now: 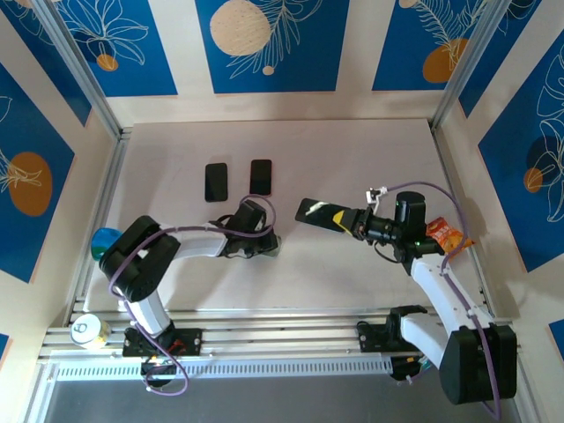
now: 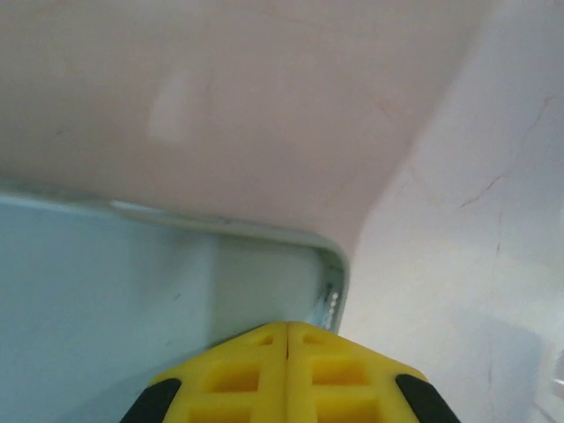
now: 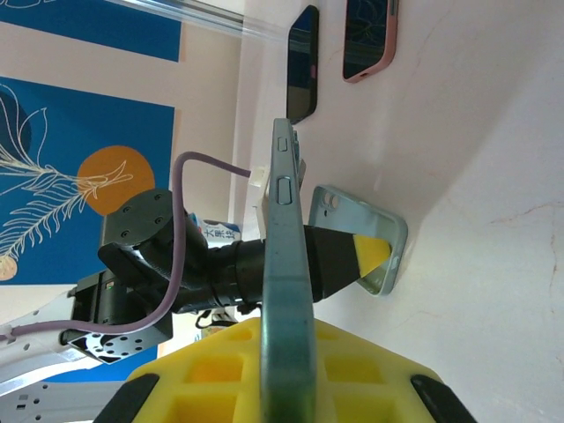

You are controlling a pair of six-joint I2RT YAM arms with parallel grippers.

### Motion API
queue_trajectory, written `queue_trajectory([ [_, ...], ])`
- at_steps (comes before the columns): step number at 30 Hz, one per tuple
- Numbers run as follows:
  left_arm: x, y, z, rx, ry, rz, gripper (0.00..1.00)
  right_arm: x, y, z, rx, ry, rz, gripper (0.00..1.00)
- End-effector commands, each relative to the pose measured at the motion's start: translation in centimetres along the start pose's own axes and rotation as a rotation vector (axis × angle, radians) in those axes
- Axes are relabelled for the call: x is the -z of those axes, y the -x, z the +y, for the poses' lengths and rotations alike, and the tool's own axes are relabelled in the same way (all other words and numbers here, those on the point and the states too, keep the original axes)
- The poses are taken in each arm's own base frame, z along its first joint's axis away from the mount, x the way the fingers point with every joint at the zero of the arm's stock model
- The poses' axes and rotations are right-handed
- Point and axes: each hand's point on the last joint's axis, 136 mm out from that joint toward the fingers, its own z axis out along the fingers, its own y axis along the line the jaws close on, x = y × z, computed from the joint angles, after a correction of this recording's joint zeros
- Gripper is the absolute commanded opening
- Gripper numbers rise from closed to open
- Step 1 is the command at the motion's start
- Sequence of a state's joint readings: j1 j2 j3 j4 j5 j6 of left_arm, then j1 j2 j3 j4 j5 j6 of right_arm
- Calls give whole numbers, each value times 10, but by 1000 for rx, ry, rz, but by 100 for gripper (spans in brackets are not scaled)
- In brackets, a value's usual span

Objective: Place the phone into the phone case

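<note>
Top external: pale table (image 1: 352, 159) ringed by blue floral wall panels (image 1: 300, 70).

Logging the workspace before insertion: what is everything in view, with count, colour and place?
phone: one, dark, held off the table by the right end effector
phone case: one, pale blue, on the table mid-left
other phones: two, dark, side by side farther back
snack bag: one, orange, right edge
can: one, silver, near-left corner
blue object: one, left edge
left end effector: one, yellow-tipped, shut, tip in the case
right end effector: one, shut on the phone
</note>
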State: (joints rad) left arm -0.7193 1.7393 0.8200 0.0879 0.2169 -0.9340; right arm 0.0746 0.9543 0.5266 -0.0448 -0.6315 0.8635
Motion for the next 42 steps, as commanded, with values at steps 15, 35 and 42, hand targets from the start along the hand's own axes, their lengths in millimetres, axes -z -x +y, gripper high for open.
queue_trajectory([
  [15, 85, 60, 24, 49, 22, -226, 0, -25, -45, 7, 77, -67, 110, 0],
  [35, 104, 93, 111, 149, 94, -287, 0, -153, -62, 28, 135, -96, 188, 0],
  [42, 94, 92, 114, 144, 78, -268, 0, -180, -67, 29, 71, -59, 223, 0],
])
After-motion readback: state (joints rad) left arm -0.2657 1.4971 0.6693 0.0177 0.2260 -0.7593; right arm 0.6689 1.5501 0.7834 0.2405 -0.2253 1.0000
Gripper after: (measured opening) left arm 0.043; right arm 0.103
